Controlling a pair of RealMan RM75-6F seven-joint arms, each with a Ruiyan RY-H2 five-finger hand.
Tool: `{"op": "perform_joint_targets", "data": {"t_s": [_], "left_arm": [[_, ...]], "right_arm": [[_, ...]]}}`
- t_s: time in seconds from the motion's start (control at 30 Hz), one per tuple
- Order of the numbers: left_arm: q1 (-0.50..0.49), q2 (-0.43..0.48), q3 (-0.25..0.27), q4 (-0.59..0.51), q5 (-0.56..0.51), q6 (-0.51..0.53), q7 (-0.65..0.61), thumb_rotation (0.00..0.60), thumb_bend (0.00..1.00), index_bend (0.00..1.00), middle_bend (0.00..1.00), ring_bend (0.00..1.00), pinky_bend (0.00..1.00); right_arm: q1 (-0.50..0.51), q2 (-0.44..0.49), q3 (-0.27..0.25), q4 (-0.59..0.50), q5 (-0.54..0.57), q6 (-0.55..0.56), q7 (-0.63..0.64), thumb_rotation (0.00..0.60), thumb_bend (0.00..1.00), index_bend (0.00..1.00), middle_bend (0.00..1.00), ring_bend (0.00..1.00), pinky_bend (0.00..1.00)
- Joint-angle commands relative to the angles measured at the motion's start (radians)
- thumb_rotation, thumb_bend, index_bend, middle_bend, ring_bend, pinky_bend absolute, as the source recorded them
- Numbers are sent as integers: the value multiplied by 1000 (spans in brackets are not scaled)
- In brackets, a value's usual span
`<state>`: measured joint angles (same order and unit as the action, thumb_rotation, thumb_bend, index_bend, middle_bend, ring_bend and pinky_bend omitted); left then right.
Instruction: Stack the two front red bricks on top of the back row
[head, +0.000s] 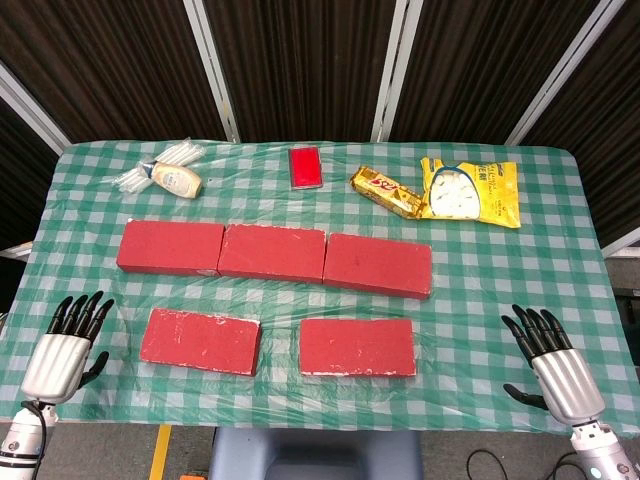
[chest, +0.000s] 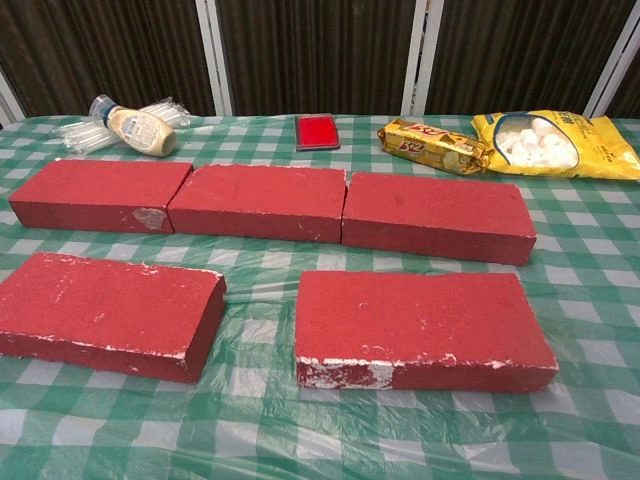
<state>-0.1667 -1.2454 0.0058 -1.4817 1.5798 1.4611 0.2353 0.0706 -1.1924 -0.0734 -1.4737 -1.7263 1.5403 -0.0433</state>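
While bricks lie flat, left hand (head: 68, 345) and right hand (head: 553, 365) hover (fingers spread).

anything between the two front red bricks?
Nothing: only bare green-checked tablecloth separates the front-left red brick from the front-right red brick. Head and chest views both show the gap.

The left robot hand (head: 66, 345) and right robot hand (head: 548, 360) each had a ribbed silver metal palm casing, glossy black fingers, and a pale grey wrist with dark fittings below
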Motion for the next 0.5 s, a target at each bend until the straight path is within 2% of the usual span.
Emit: {"op": "perform_joint_targets", "data": {"t_s": [0.03, 0.17, 0.3, 0.37, 0.5], "left_arm": [[-3, 0, 3, 0, 6, -5, -7, 600, 350, 0, 0, 0, 62], [-21, 7, 21, -5, 27, -43, -58, 600, 351, 0, 0, 0, 62], [-88, 53, 77, -49, 103, -154, -229, 600, 319, 0, 0, 0, 59], [-127, 72, 92, -65, 140, -199, -275, 600, 312, 0, 0, 0, 53], [-192, 74, 90, -82, 179, -260, -296, 600, 300, 0, 0, 0, 18]], "right_arm": [[1, 0, -1, 1, -1, -5, 0, 600, 67, 0, 0, 0, 0], [3, 2, -4, -1, -4, -10, 5, 600, 68, 0, 0, 0, 0], [3, -1, -9, 2, -14, -14, 1, 600, 67, 0, 0, 0, 0], [5, -2, -14, 2, -19, -21, 1, 600, 67, 0, 0, 0, 0], [9, 0, -25, 0, -35, -31, -1, 600, 67, 0, 0, 0, 0]]}}
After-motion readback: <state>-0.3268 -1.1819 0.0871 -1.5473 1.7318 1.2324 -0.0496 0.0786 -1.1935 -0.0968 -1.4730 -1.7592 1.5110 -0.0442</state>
